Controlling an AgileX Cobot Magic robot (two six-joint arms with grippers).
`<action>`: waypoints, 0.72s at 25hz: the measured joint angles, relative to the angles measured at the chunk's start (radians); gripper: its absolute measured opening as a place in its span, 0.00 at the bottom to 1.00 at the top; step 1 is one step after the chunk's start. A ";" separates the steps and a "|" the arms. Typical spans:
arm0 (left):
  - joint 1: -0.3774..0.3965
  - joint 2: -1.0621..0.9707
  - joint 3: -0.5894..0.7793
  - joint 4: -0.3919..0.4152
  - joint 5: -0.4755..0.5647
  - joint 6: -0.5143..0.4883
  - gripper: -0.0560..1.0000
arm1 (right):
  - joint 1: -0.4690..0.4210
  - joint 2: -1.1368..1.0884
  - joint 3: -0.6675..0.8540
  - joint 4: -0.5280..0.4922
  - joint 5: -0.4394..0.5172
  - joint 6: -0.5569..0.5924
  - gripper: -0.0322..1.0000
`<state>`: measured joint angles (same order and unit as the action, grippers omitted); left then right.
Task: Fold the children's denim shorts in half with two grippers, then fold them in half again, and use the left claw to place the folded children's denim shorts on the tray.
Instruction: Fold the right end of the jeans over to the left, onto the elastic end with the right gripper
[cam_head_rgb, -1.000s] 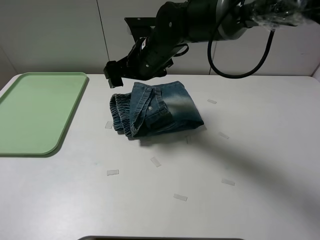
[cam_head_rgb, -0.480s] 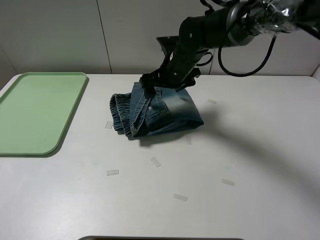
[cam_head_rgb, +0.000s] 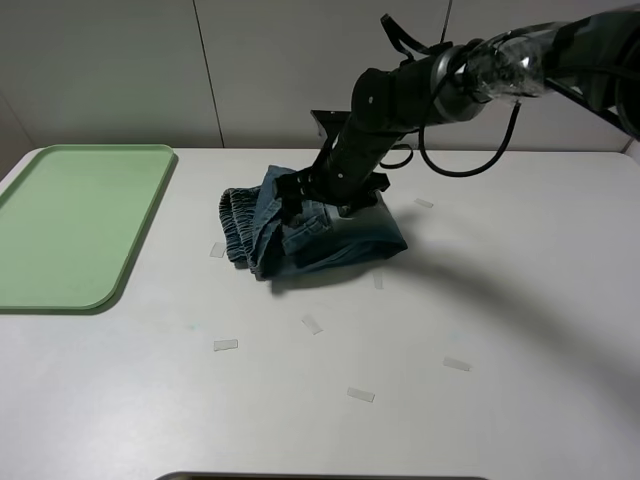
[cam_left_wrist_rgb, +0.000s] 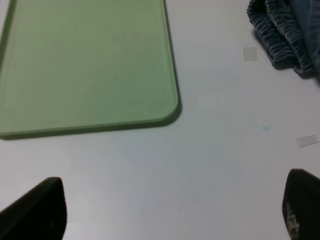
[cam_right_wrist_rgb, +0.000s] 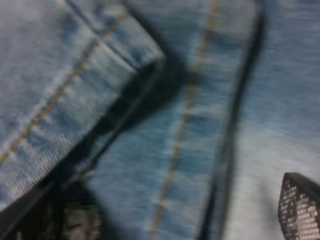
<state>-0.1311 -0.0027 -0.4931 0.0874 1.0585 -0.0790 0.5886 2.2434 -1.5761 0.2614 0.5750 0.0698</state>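
The children's denim shorts (cam_head_rgb: 355, 228) lie folded into a bundle at the table's middle, gathered waistband (cam_left_wrist_rgb: 282, 35) toward the tray. My right gripper (cam_head_rgb: 315, 202) has reached across and is pressed down onto the top layer, jaws apart. Its wrist view is filled with blurred denim (cam_right_wrist_rgb: 175, 125) and seams, with one fingertip (cam_right_wrist_rgb: 300, 202) at each lower corner. The pale green tray (cam_head_rgb: 70, 220) sits bare at the left edge. My left gripper (cam_left_wrist_rgb: 175, 210) hovers open over bare table near the tray's (cam_left_wrist_rgb: 90, 65) corner and is out of the high view.
Several small strips of clear tape (cam_head_rgb: 225, 345) are scattered on the white table (cam_head_rgb: 500, 300) around and in front of the shorts. A pale wall stands behind the table. The right arm with its cables (cam_head_rgb: 470, 80) spans the air over the back right.
The right gripper swung from above the shorts' left edge back to the right and dropped onto the denim. The top layer shifted slightly. The tray has not moved.
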 joint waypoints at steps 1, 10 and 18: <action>0.000 0.000 0.000 0.000 0.000 0.000 0.86 | 0.013 0.000 0.000 0.010 -0.002 -0.002 0.66; 0.000 0.000 0.000 0.000 0.000 0.000 0.86 | 0.094 0.000 -0.002 0.044 -0.029 -0.007 0.65; 0.000 0.000 0.000 0.000 0.000 0.000 0.86 | 0.127 0.000 -0.076 0.020 -0.038 -0.025 0.65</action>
<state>-0.1311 -0.0027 -0.4931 0.0874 1.0585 -0.0790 0.7157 2.2434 -1.6519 0.2812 0.5373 0.0445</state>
